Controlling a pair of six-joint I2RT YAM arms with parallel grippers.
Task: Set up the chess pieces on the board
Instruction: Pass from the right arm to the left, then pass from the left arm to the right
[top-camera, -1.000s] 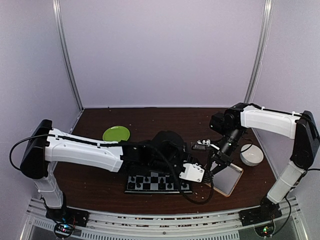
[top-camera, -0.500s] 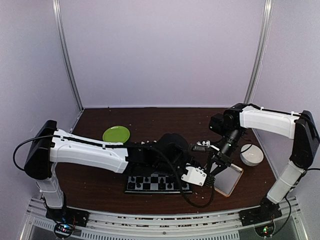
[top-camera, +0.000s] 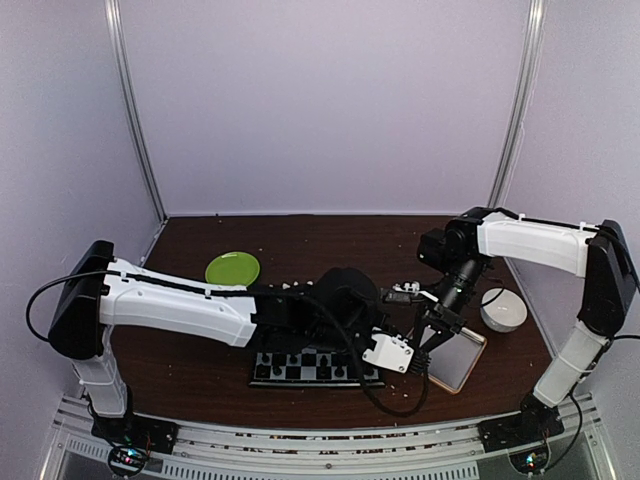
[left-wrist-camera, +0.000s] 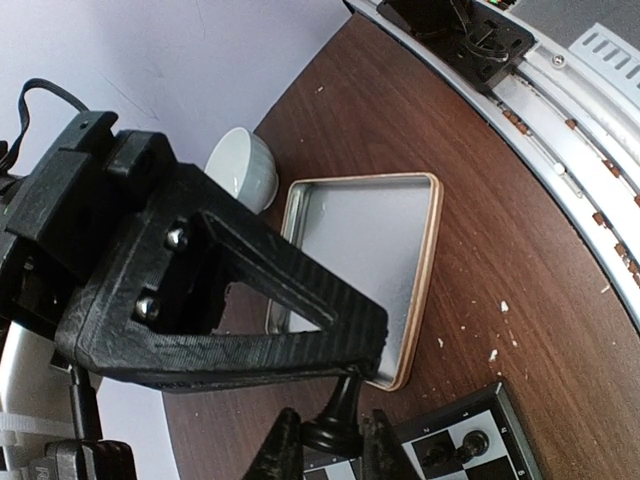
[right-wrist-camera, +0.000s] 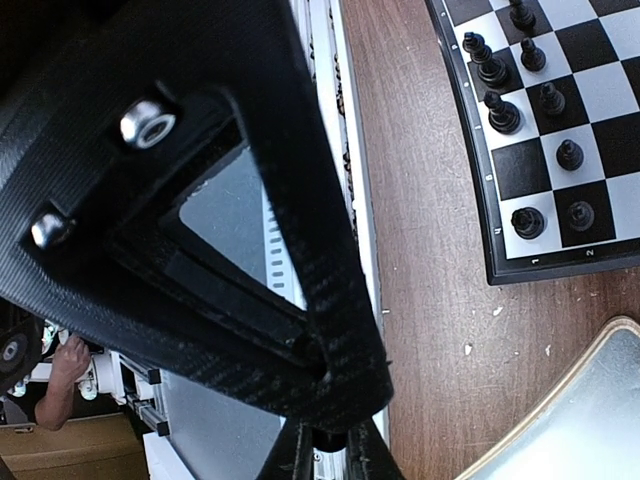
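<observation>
In the left wrist view a black chess piece (left-wrist-camera: 338, 428) stands between my left gripper (left-wrist-camera: 332, 456) fingers, which press on its round base. Its top runs up under the tip of my right gripper's finger (left-wrist-camera: 300, 330). In the right wrist view my right gripper (right-wrist-camera: 333, 462) is shut on a small dark thing, the piece's top (right-wrist-camera: 335, 442). Both grippers meet just right of the board (top-camera: 300, 372), above the bare table. Several black pieces (right-wrist-camera: 500, 110) stand in two rows along the board's near edge (right-wrist-camera: 482, 200). A few white pieces show at the board's back edge, behind my left arm.
A tan-rimmed metal tray (top-camera: 457, 362) lies right of the board, close under the grippers. A white bowl (top-camera: 503, 310) sits further right and a green plate (top-camera: 232, 267) at the back left. White crumbs dot the table. The table's metal front rail (left-wrist-camera: 560, 120) runs near.
My left arm has shifted slightly right towards the right gripper, and its jaws have closed in on the piece. The right arm has barely moved.
</observation>
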